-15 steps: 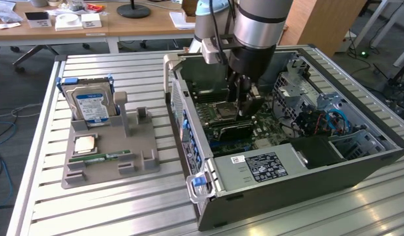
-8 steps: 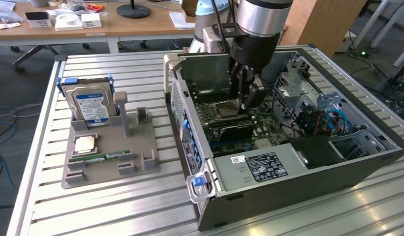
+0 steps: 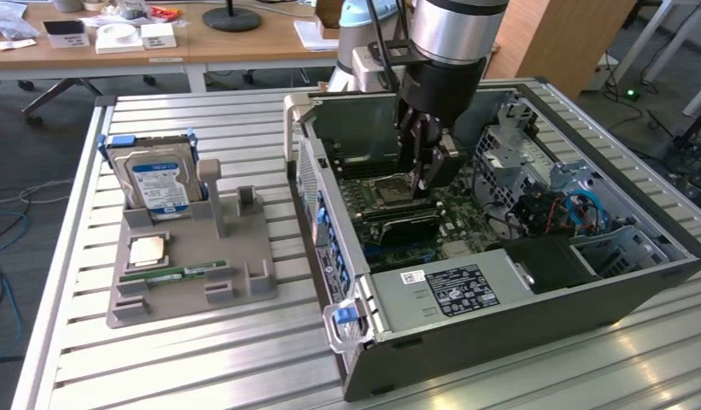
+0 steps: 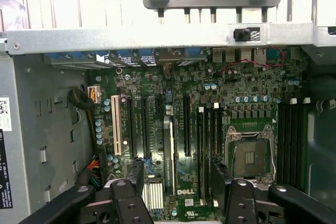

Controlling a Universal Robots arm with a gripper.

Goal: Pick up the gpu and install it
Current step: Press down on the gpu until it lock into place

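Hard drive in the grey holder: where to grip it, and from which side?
Grip the hard drive by its free top edge, fingers across its thin faces, coming down from above. It stands upright in the holder with its lower end seated and blue rails along both sides, so the top looks the most accessible.

"DELL" printed in white on the green motherboard (image 4: 186,202), small print on the power supply's dark label (image 3: 455,289) too fine to read, same for the hard drive's blue label (image 3: 162,184)
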